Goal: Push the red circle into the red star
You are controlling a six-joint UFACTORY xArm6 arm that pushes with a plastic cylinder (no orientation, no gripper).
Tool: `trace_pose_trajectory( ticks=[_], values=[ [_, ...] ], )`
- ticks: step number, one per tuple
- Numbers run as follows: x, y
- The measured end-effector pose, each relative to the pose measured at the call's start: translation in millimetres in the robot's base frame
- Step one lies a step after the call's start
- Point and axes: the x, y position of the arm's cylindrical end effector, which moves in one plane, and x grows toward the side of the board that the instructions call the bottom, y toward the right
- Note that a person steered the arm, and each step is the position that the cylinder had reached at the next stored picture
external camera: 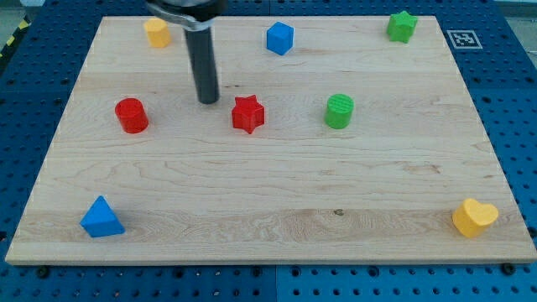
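Observation:
The red circle (132, 115) stands on the wooden board at the view's left of centre. The red star (247, 114) lies near the board's middle, well to the right of the circle and level with it. My dark rod comes down from the view's top, and my tip (208, 101) rests on the board between the two red blocks. The tip is closer to the star, a little above and left of it, and touches neither block.
A green circle (339, 111) sits right of the star. A blue cube (280, 39), a yellow block (156, 32) and a green star (402, 26) lie along the top edge. A blue triangle (101, 218) is at bottom left, a yellow heart (475, 217) at bottom right.

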Motion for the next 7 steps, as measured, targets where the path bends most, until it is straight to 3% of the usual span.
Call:
trace_pose_trajectory(
  ticks=[2,3,4,5,6,7],
  values=[
    [-2,-138],
    [18,-152],
    [44,-146],
    [44,-72],
    [44,-40],
    [42,-40]
  ],
)
